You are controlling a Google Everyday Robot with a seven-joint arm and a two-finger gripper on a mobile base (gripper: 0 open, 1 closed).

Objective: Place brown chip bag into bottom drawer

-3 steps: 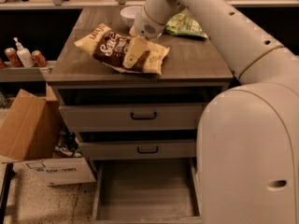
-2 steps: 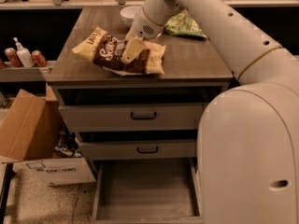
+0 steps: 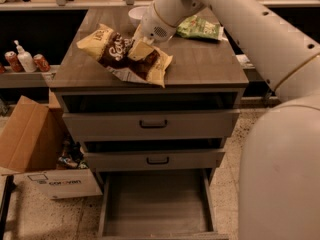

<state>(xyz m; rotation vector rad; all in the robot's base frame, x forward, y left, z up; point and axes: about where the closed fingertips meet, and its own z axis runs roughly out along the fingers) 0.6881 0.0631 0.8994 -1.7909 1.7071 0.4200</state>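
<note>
Since a second ago, the brown chip bag has shifted a little to the left on the cabinet top, and its pale yellow left end now tilts higher. The gripper has come along with it, and its fingers are clamped on the bag's dark middle. The bag spreads to both sides of the fingers. Its right end hangs low near the cabinet's front edge, below and just right of them; whether it touches the top cannot be told.

Just behind the fingers stands a white bowl, and behind them to the right lies a green chip bag. Straight below them are two drawers with black bar handles. Under those, well below the fingers, the bottom drawer is pulled out, its floor bare. A cardboard box sits on the ground far down to their left.
</note>
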